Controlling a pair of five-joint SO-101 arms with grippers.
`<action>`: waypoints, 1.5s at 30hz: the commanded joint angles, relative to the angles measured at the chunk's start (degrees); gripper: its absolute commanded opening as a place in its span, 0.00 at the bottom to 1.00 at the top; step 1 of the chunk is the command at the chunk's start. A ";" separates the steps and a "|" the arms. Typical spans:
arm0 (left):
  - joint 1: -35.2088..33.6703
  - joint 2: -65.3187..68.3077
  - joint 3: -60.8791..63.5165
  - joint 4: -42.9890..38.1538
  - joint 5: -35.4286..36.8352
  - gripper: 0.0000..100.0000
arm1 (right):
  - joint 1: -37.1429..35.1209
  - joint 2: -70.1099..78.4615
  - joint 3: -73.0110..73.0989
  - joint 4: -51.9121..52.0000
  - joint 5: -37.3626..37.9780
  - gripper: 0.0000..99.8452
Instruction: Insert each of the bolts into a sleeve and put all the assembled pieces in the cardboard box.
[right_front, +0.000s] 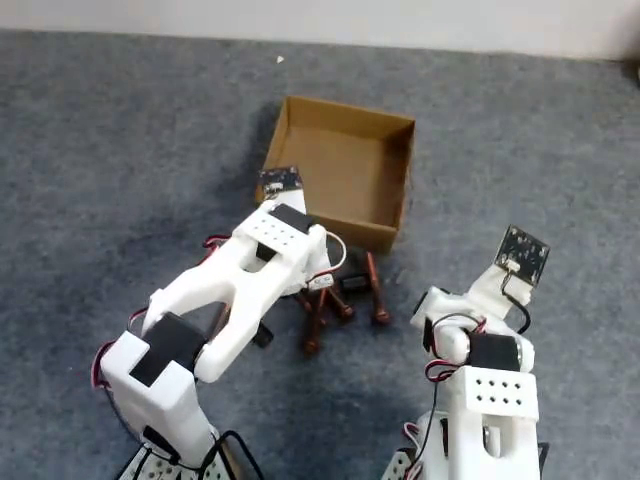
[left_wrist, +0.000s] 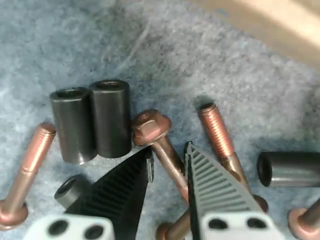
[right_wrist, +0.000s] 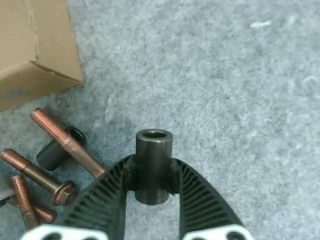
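High view: cardboard box (right_front: 345, 175), open-topped and apparently with nothing in it, standing on the grey carpeted bench (right_front: 120, 140). A loose heap of bolts (right_front: 345, 300) lies just in front of the box. The left arm (right_front: 240, 290) is over the heap and the right arm (right_front: 480, 380) is off to the side, clear of it. Left wrist view: left end effector (left_wrist: 169, 150), open, its ribbed fingers set either side of the shank of a hex-headed bolt (left_wrist: 152, 127), the head just beyond the tips. Two dark sleeves (left_wrist: 92, 120) lie touching side by side near the head, and a second bolt (left_wrist: 217, 132) lies just beside one finger. Another shank crosses under the chosen bolt close to the fingers. Likely fault: closing here may pinch or drag the crossing shank or the neighbour, lifting two pieces or skewing the bolt. A grip near the head may also let the long end droop. Right wrist view: right end effector (right_wrist: 152, 167), closed on one sleeve (right_wrist: 154, 150), held across its middle with the open bore pointing away from the wrist. The box corner (right_wrist: 35, 45) and the heap are off to one side, apart from it. Likely fault: a smooth sleeve may twist between the fingers under insertion load, and a tilted bolt would catch on the bore rim.
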 joint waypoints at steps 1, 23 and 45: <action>0.84 0.04 -0.48 1.32 0.70 0.12 | -0.57 -1.19 -1.63 -0.04 -0.53 0.00; 0.92 -19.74 -1.63 3.43 -6.95 0.01 | -0.75 -1.27 -1.63 -0.04 -0.18 0.00; -4.62 -75.91 17.19 -5.89 -20.84 0.01 | -19.03 -33.98 -4.44 -5.49 0.97 0.00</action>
